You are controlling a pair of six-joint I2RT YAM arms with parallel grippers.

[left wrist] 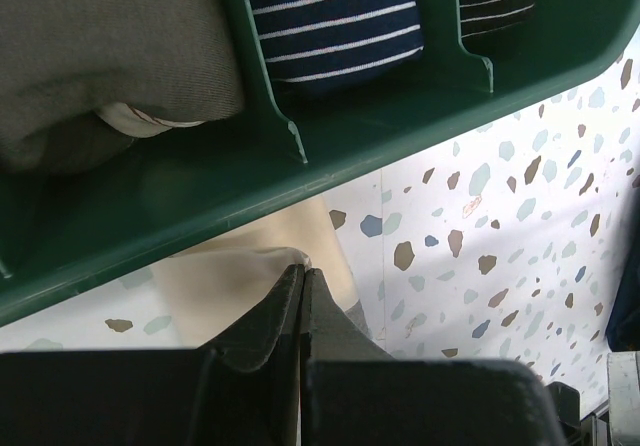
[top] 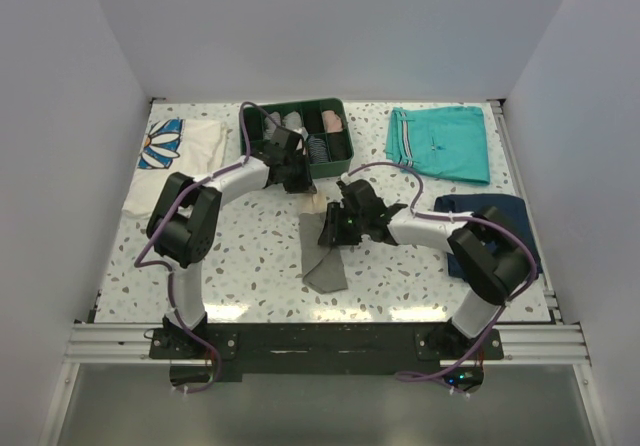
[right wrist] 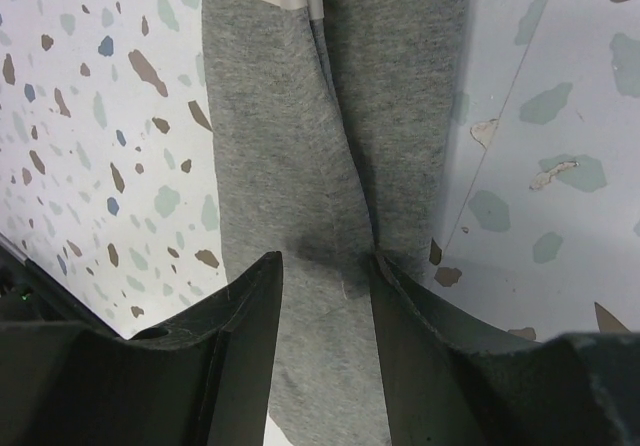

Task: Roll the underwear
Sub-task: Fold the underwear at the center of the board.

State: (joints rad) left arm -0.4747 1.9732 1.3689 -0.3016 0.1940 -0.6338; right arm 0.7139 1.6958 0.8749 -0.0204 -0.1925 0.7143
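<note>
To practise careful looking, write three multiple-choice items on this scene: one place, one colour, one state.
1. Where do the teal shorts lie?
A) far right of the table, beside the green tray
B) inside the tray
C) under the left arm

2. What colour is most of the underwear?
A) red
B) grey
C) yellow

3. How do the left fingers stand?
A) wide apart
B) around the tray's rim
C) shut on the underwear's tan edge

1 A: they lie flat, right of the tray.
2 B: the right wrist view shows grey knit.
3 C: closed, with tan cloth at their tips.
</note>
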